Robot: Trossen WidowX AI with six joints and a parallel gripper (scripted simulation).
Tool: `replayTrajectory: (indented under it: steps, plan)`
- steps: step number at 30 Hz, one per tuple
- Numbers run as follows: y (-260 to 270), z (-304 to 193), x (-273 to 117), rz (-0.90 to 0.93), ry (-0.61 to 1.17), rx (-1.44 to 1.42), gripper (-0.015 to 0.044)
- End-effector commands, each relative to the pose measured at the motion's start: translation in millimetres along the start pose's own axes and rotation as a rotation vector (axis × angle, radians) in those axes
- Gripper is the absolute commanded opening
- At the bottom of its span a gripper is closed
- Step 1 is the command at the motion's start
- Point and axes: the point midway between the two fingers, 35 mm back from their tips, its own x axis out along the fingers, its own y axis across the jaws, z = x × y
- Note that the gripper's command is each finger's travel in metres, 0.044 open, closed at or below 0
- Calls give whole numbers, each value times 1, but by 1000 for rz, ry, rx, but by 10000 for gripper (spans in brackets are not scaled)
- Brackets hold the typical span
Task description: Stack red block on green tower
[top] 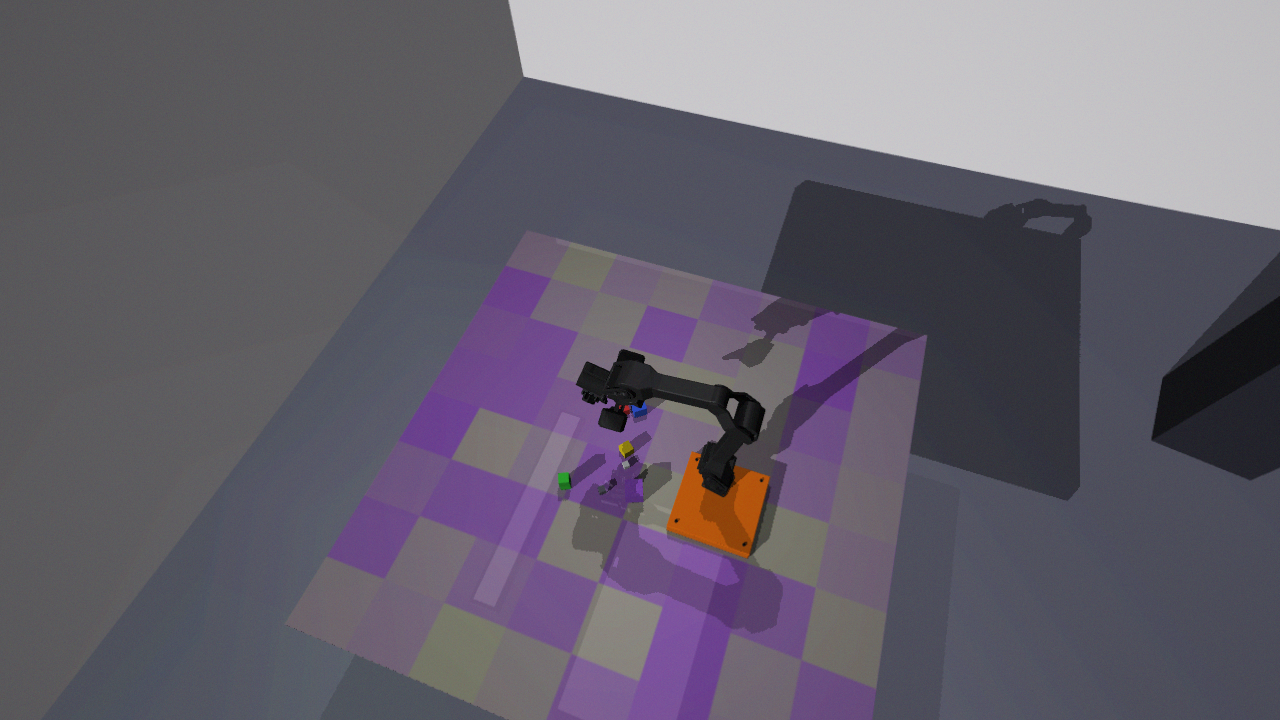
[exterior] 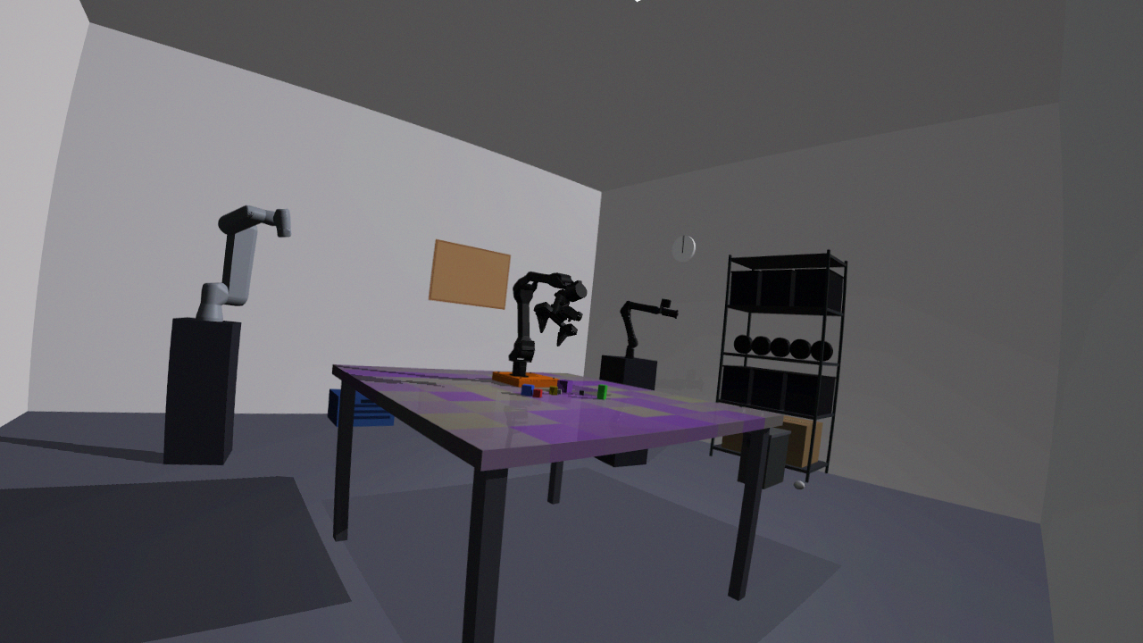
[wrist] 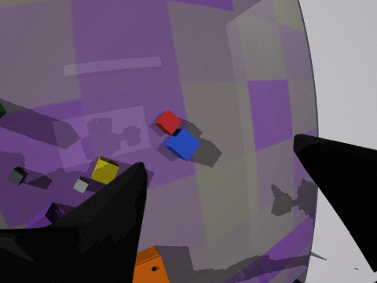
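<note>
While the black parallel-jaw gripper (wrist: 220, 189) hangs spread wide and empty — high above — the small red cube (wrist: 169, 122) touches the blue cube (wrist: 182, 144).

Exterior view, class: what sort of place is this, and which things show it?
Probably a robotics lab or workshop: robot arms on black pedestals, a checkered work table carrying another arm, and a metal storage shelf.

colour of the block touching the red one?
Blue, right beside the red block; clearest in the wrist view.
</note>
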Motion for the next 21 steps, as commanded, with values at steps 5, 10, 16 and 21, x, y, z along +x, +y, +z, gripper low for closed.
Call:
replayTrajectory:
  steps: [5, 10, 16, 21]
  plan:
    - [1, -2, 52, 185, 110, -262, 440]
    - [1, -7, 86, 332, 131, -413, 440]
    - [0, -14, 124, 509, 99, -564, 440]
    - [0, -15, 129, 528, 91, -579, 440]
